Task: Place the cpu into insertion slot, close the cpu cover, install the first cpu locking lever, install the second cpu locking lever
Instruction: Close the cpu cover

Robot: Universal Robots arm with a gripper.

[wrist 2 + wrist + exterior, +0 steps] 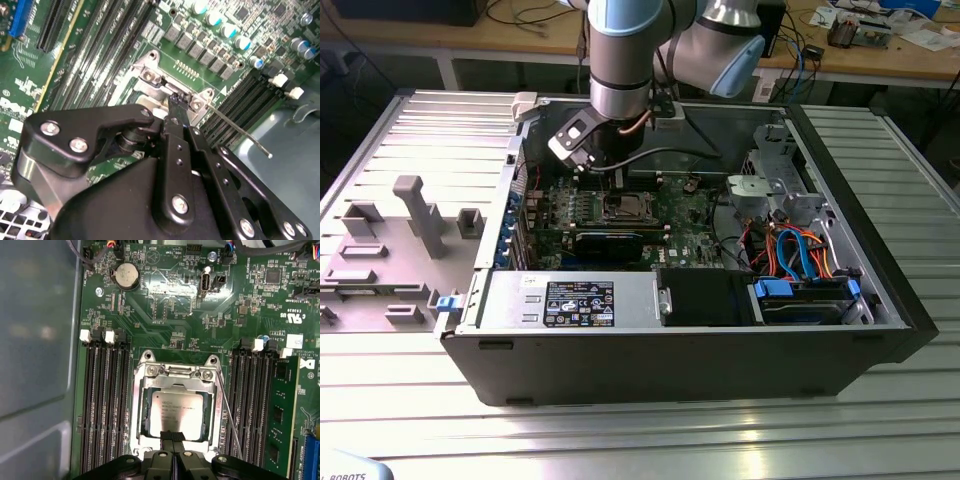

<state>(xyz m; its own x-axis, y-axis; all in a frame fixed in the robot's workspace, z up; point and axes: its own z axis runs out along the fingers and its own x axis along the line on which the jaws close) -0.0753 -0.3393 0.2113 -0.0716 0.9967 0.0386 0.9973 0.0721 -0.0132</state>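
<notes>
End effector (172, 436) clenched: its two fingers meet flat, with nothing you can see between them. The tips sit at one edge of the cpu cover (136, 415) and seem to bear on it. This placement reads as holding the frame down, not carrying a part.

In the first wrist view, note that the cpu (178, 407) lies seated in the insertion slot (146, 407). Its grey top shows through the cover's square cut-out, so the cover is lowered over the chip.

Just beside the socket you find a locking lever (231, 416), a thin wire rod. In the second wrist view it angles away from the socket and appears unlatched, which would explain why the cover needs pressing.

Memory slots (105, 405) flank the socket on both sides, and the green motherboard (165, 305) spreads beyond them. In the exterior view the arm reaches straight down into the open computer case (670, 360), which lies on its side on the slatted metal tabletop (620, 440).
</notes>
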